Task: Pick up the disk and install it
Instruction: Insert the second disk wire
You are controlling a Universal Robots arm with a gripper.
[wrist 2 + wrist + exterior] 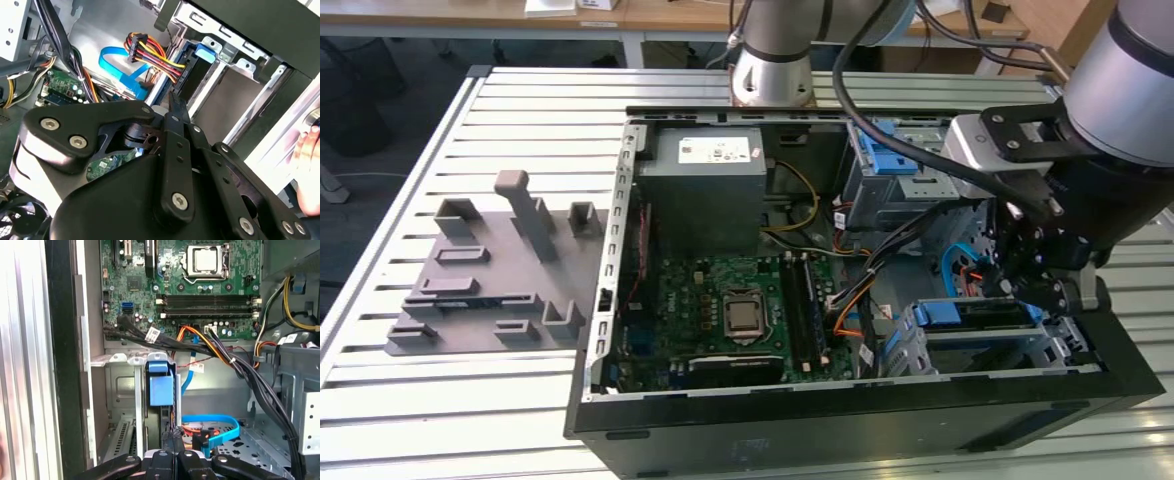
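In the exterior view we see the open computer case (607, 300) lying flat on the bench (520, 400), so things can go in from above. The disk (974, 318) sits in its bay (1074, 345) by the case's front corner, blue rail up. The arm bends down, and the claw (1034, 285) hangs just above it.

In the second wrist view the claw (175, 107) looks clenched on nothing.

In the first wrist view the disk (161, 385) stands in its slot.

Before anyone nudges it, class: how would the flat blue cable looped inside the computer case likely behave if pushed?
The flat blue cable is thin and already looped, so it would probably flex, not resist. It looks light. One end seems plugged in, so it may spring back.
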